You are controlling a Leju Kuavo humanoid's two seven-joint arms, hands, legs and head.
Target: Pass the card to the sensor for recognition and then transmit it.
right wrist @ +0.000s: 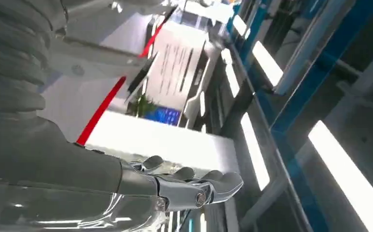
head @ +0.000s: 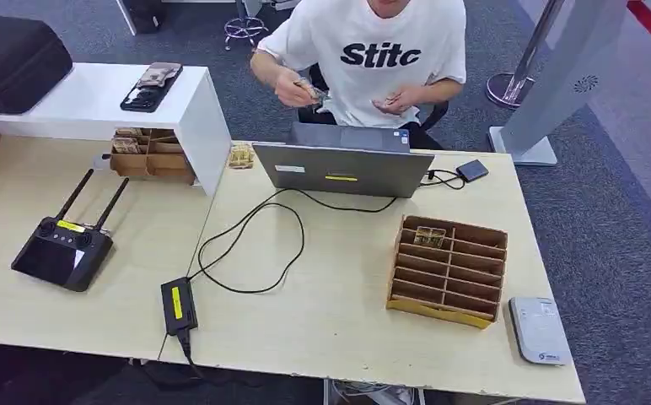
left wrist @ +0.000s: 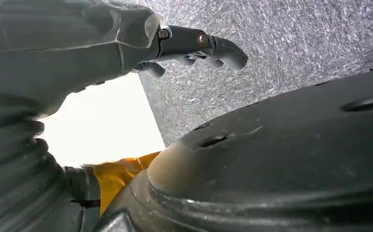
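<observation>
so, going left to right across the pale wooden table [head: 330, 312]: a soft black case [head: 10, 59] sits on a white raised shelf [head: 94, 101], with a dark phone [head: 149, 87] beside it and small cardboard boxes [head: 145, 152] tucked underneath. a black handheld controller [head: 61, 249] with two upright antennas lies flat, then a black power brick [head: 179, 305] with a yellow label, its thin cable [head: 250, 245] looping toward a grey laptop [head: 335, 164] whose raised lid stands between the table and the seated person [head: 373, 59] in a white shirt. that person holds something small in one hand [head: 293, 87], too small to tell if it is a card. right of the laptop is a small dark box [head: 472, 170], and nearer, a slatted cardboard card rack [head: 449, 270] with one card [head: 429, 235] standing in a far slot. a flat white sensor [head: 540, 329] lies just beside the rack at the table's right edge. the left hand [left wrist: 194, 46] hangs over grey carpet, fingers loosely curled, gripping nothing. the right hand [right wrist: 189, 186] has its fingers bent slightly and apart, holding nothing.
</observation>
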